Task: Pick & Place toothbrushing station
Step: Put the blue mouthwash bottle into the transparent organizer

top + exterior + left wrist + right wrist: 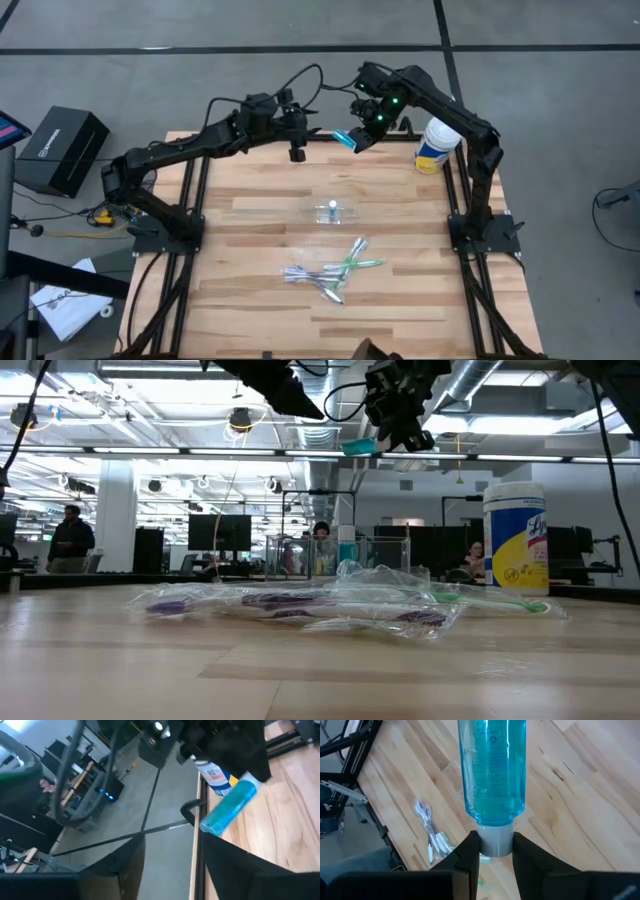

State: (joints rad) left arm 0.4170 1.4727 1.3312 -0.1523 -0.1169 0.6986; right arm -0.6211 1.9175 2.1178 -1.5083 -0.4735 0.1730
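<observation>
Wooden table (250, 300) lies below me — my right gripper (495, 851) is clamped on the blue tube's (492, 765) cap, high above the far edge; my left gripper (297, 153) hangs beside it, fingers apart.

Even overhead lighting, soft shadows; left wrist view blurred.

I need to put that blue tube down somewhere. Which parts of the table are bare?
The right tool holds the blue tube above the far edge. Bare wood lies at the near left, left of the toothbrushes, and along the right side between them and the canister. The centre is crowded: the clear box lies just beyond the toothbrush pile.
</observation>
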